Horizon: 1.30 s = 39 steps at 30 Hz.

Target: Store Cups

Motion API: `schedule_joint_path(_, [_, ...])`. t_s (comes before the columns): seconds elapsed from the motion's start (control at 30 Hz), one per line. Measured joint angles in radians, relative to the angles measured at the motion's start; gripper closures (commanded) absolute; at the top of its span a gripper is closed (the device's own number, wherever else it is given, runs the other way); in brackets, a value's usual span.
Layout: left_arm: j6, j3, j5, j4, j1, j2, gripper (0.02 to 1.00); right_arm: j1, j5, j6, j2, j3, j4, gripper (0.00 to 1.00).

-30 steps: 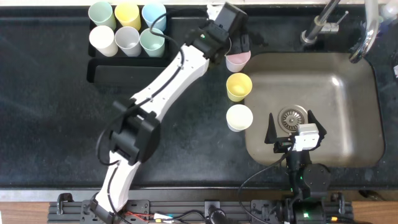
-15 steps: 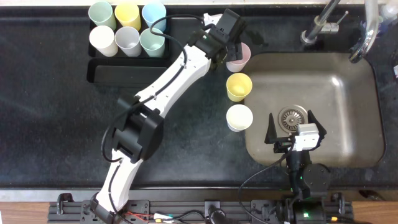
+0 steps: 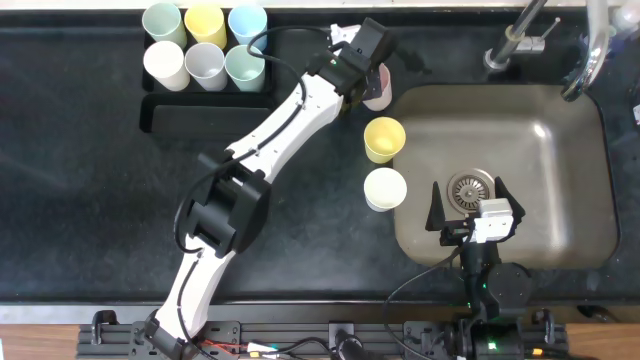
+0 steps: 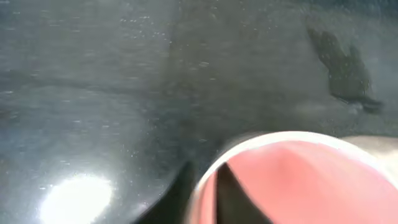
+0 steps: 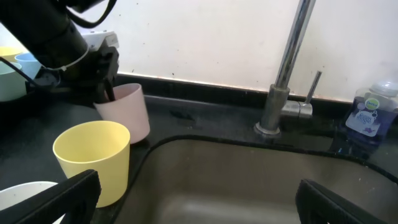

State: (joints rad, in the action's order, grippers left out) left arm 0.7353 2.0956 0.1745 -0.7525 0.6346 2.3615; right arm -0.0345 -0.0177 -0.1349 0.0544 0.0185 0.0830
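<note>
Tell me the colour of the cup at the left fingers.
The cup is pale pink; right wrist view.

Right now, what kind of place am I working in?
Most likely a kitchen counter: a steel sink set into a dark worktop, a tall faucet behind it, and a soap bottle beside the faucet.
</note>
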Motion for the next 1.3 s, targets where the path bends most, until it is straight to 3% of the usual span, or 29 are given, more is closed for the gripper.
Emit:
schedule_joint_path(0.27, [-0.005, 0.010, 0.015, -0.018, 0.008, -0.006, 0.985, 0.000, 0.000, 0.000, 0.000, 0.000, 0.000, 0.005])
schedule_joint_path(0.63, [-0.007, -0.082, 0.174, -0.273, -0.040, -0.383, 0.985, 0.000, 0.000, 0.000, 0.000, 0.000, 0.000, 0.005])
schedule_joint_path(0.93, [-0.125, -0.344, 0.192, -0.278, -0.314, -0.745, 0.985, 0.000, 0.000, 0.000, 0.000, 0.000, 0.000, 0.005])
schedule_joint_path(1.3, [-0.446, -0.499, 0.029, -0.305, -0.678, -0.757, 0.985, 0.000, 0.000, 0.000, 0.000, 0.000, 0.000, 0.005])
